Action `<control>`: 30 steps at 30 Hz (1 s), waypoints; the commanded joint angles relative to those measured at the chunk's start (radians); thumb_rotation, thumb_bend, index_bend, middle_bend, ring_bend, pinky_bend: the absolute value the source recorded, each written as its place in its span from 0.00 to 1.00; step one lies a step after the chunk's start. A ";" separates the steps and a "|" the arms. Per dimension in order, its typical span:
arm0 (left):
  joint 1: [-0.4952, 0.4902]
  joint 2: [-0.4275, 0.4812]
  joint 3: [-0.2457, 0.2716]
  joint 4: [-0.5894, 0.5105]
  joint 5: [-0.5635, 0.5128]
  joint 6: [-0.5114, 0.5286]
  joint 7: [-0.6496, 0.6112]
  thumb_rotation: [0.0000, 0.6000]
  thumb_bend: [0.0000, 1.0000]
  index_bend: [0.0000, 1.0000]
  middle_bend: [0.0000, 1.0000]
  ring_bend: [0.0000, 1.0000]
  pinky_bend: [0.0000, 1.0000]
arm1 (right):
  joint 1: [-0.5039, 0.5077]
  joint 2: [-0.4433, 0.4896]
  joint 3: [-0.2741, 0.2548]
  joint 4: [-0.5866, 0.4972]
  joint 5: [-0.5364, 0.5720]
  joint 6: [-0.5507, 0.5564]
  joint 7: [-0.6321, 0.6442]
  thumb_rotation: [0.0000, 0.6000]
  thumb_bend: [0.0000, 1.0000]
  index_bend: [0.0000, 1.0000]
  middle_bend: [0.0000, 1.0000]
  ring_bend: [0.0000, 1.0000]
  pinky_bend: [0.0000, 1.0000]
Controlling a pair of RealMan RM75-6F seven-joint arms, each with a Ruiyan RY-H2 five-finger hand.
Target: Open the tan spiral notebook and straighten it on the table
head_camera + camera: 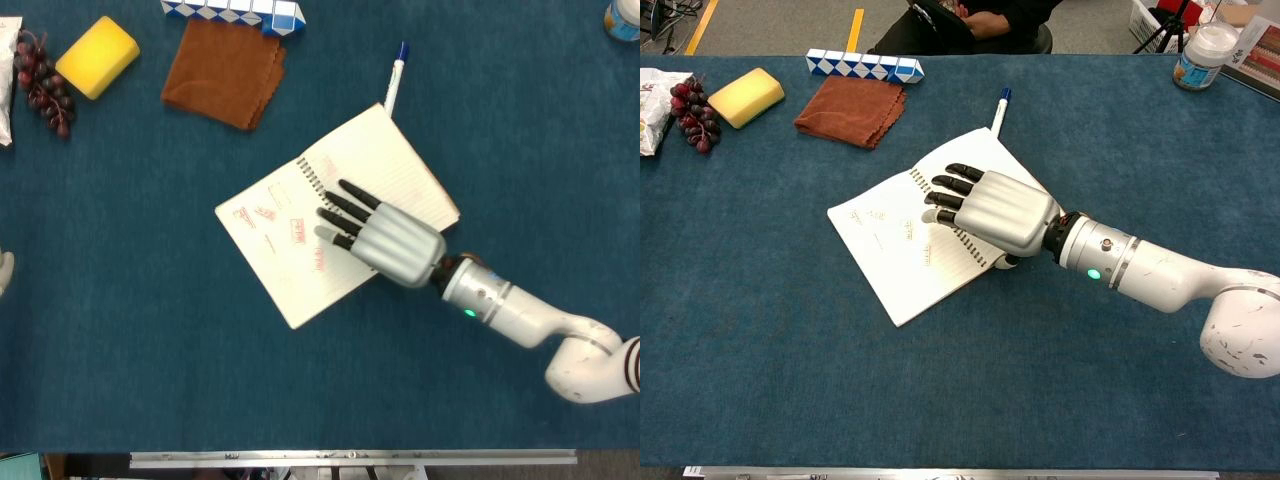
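The spiral notebook [265,240] lies open on the blue table, its white pages tilted diagonally, with small red marks on the left page. In the chest view the notebook [885,255] shows the same tilt. My right hand [385,240] lies flat on it, palm down, dark fingers spread across the spiral binding and reaching onto the left page. It holds nothing. The chest view shows the right hand [995,210] pressing on the binding and hiding part of the right page. Only a pale sliver of my left hand [3,270] shows at the left edge.
A blue-capped pen [396,75] lies just beyond the notebook's far corner. A brown cloth [225,70], a blue-white folding puzzle [235,12], a yellow sponge [97,56] and dark grapes [45,85] sit at the far left. A jar [1200,55] stands far right.
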 commanded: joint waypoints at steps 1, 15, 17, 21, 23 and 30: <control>0.002 0.000 -0.001 0.006 -0.002 -0.001 -0.005 1.00 0.33 0.12 0.01 0.00 0.02 | 0.022 -0.030 0.015 0.005 0.010 -0.011 -0.014 1.00 0.00 0.19 0.14 0.01 0.07; 0.018 0.004 -0.007 0.029 -0.015 0.001 -0.029 1.00 0.33 0.12 0.01 0.00 0.02 | 0.131 -0.179 0.110 0.025 0.111 -0.097 -0.071 1.00 0.00 0.19 0.14 0.01 0.07; 0.019 0.005 -0.008 0.029 -0.015 0.001 -0.030 1.00 0.33 0.12 0.01 0.00 0.02 | 0.131 -0.172 0.106 -0.005 0.121 -0.099 -0.071 1.00 0.00 0.19 0.14 0.01 0.07; 0.021 0.009 -0.010 0.026 -0.009 0.006 -0.030 1.00 0.33 0.12 0.01 0.00 0.02 | 0.109 -0.113 0.078 -0.093 0.118 -0.075 -0.075 1.00 0.00 0.19 0.14 0.01 0.07; 0.020 0.010 -0.012 0.021 -0.005 0.010 -0.029 1.00 0.33 0.12 0.01 0.00 0.02 | 0.079 -0.052 0.059 -0.155 0.114 -0.035 -0.091 1.00 0.00 0.19 0.14 0.01 0.07; 0.014 0.003 -0.024 0.016 0.008 0.021 -0.022 1.00 0.33 0.12 0.01 0.00 0.02 | -0.064 0.185 0.037 -0.340 0.190 0.105 -0.101 1.00 0.01 0.19 0.15 0.01 0.07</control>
